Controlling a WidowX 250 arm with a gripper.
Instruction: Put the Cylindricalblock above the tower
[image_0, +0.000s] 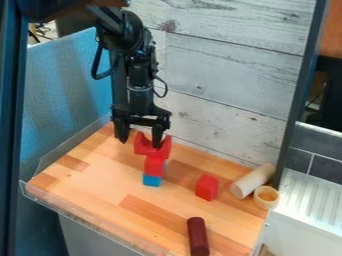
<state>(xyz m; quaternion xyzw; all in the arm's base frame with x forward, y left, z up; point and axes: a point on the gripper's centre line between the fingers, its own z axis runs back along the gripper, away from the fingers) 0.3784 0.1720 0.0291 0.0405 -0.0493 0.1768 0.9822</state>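
The gripper (139, 141) hangs open at the upper left of the board, its fingers spread apart with nothing held between them. One finger is left of the tower; the other overlaps the notch of the tower's red top piece (143, 147). Below that piece is a red block (154, 166), and a blue block (152, 180) forms the base. Two cylinders lie on their sides: a dark red one (198, 236) near the front edge and a pale wooden one (252, 181) at the right. Whether the right finger touches the top piece, I cannot tell.
A red block (207, 187) stands right of the tower on the wooden board (100, 185). At the board's right edge is a small round pale container (266, 197). A clear rim borders the left and front, a whitewashed plank wall (227, 95) the back.
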